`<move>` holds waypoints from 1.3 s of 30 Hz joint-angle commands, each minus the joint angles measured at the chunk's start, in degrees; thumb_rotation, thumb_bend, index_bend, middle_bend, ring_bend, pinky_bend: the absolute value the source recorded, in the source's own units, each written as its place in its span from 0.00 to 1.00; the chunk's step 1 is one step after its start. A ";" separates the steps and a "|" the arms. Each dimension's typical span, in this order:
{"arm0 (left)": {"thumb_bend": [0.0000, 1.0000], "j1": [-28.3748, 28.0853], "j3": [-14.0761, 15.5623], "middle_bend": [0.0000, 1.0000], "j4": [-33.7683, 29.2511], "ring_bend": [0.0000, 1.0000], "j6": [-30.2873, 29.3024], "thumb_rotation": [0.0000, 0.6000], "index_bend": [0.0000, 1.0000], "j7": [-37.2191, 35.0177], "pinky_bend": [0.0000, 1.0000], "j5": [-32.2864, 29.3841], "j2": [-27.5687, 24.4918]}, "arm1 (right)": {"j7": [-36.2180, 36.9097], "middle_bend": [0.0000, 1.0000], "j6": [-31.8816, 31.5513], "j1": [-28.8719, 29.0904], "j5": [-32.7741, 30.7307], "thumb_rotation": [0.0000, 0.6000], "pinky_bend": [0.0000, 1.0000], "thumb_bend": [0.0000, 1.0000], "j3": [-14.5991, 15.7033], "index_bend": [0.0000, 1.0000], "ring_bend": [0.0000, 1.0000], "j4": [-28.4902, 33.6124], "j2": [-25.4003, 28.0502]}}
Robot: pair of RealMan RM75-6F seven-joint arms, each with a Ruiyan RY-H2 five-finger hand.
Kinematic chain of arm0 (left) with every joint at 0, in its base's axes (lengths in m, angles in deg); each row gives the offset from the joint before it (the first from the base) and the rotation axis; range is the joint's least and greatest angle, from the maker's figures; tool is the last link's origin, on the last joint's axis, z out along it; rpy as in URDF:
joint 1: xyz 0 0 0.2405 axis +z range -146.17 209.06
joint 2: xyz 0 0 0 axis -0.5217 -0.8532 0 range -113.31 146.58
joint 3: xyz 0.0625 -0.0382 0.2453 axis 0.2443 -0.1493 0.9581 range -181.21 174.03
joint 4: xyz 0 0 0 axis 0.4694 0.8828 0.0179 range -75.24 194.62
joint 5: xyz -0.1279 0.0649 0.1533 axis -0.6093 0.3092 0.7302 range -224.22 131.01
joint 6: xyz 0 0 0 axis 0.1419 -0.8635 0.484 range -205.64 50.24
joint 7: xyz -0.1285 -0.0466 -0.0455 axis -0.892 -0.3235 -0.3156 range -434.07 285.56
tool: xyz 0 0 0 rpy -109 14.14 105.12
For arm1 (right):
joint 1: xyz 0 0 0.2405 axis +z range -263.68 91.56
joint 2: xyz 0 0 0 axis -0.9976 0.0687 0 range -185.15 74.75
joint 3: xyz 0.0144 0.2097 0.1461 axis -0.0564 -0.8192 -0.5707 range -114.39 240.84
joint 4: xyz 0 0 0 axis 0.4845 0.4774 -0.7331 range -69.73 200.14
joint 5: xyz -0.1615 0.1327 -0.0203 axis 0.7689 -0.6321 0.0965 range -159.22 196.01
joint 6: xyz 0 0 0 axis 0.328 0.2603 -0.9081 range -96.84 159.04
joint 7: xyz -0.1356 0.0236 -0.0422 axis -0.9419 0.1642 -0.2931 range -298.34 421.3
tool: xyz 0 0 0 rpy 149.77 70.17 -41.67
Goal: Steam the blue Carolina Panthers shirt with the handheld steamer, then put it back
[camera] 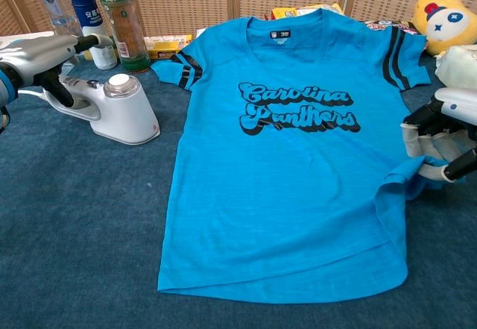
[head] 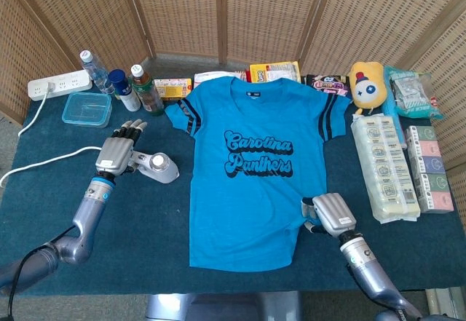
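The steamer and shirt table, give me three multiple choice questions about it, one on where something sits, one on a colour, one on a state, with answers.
1. Where is the handheld steamer?
A. On the shirt's lettering
B. On the table beside the shirt's sleeve, off the fabric
C. Beside the yellow plush toy

2. What colour is the lettering on the shirt?
A. Dark, near black
B. White
C. Red

3. What is the left hand doing?
A. Hanging above the bottles
B. Lying flat on the shirt
C. Held open at the steamer's handle

Answers:
1. B, the chest view shows its white body on the blue cloth of the table, clear of the sleeve.
2. A, "Carolina Panthers" reads dark on the blue fabric.
3. C, its fingers are open and straight at the handle, while the right hand grips the shirt's hem.
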 commanded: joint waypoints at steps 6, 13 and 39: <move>0.27 2.94 1.53 0.03 -7.16 0.00 -2.98 1.00 0.00 -0.51 0.16 1.70 -4.89 | -2.65 0.55 3.09 0.67 -1.56 1.00 0.74 0.50 1.28 0.51 0.57 2.12 2.42; 0.27 6.42 3.15 0.02 -19.30 0.00 -5.92 1.00 0.00 -0.47 0.15 3.04 -12.59 | -3.38 0.38 3.64 0.65 -1.97 1.00 0.46 0.40 1.84 0.34 0.36 3.72 4.15; 0.27 21.15 10.95 0.02 -42.18 0.00 -16.84 1.00 0.00 -3.63 0.15 6.18 -33.21 | 0.50 0.20 -2.58 -3.17 2.63 1.00 0.17 0.29 2.69 0.08 0.15 1.88 7.98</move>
